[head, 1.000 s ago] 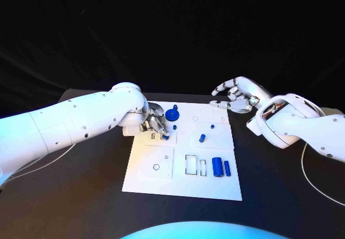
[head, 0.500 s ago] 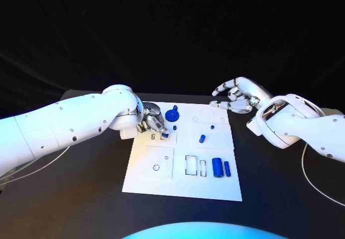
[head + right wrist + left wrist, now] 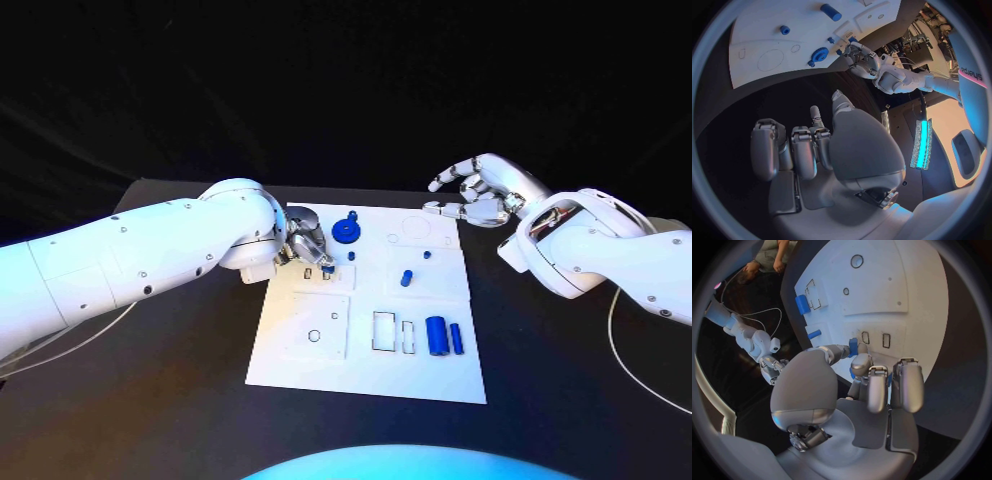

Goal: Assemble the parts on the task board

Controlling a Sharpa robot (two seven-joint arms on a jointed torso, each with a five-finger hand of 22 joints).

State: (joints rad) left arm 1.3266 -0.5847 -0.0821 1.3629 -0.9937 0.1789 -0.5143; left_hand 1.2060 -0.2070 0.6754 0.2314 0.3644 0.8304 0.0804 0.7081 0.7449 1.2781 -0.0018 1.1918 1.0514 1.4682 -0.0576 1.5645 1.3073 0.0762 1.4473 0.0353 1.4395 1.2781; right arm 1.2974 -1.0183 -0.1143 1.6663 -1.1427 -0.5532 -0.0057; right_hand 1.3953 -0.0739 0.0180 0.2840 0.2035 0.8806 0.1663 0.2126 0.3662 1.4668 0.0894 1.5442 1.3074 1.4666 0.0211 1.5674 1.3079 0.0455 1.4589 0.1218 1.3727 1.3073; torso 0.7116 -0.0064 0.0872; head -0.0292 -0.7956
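Observation:
The white task board [image 3: 310, 375] lies in the middle of the table. My left hand [image 3: 306, 246] is over the board's far left part and pinches a small blue part [image 3: 853, 347] just above two small rectangular slots [image 3: 886, 340]. A blue round knob [image 3: 346, 231] stands beside that hand, with a small blue peg [image 3: 351, 255] and another blue peg [image 3: 407, 277] nearby. Two blue cylinders [image 3: 436, 335] lie by an outlined rectangle at the near right. My right hand [image 3: 476, 191] hovers off the board's far right corner, fingers loosely curved and apart, holding nothing.
The black table [image 3: 159, 400] reaches well beyond the board on every side but the far one. A round hole [image 3: 313, 336] marks the near left plate. Thin white cables [image 3: 627, 370] trail along both table edges. My right forearm [image 3: 591, 250] stands over the table right of the board.
My left arm has turned and its hand has drawn slightly back toward the board's far left edge with the small blue part still pinched. The right hand has stayed put.

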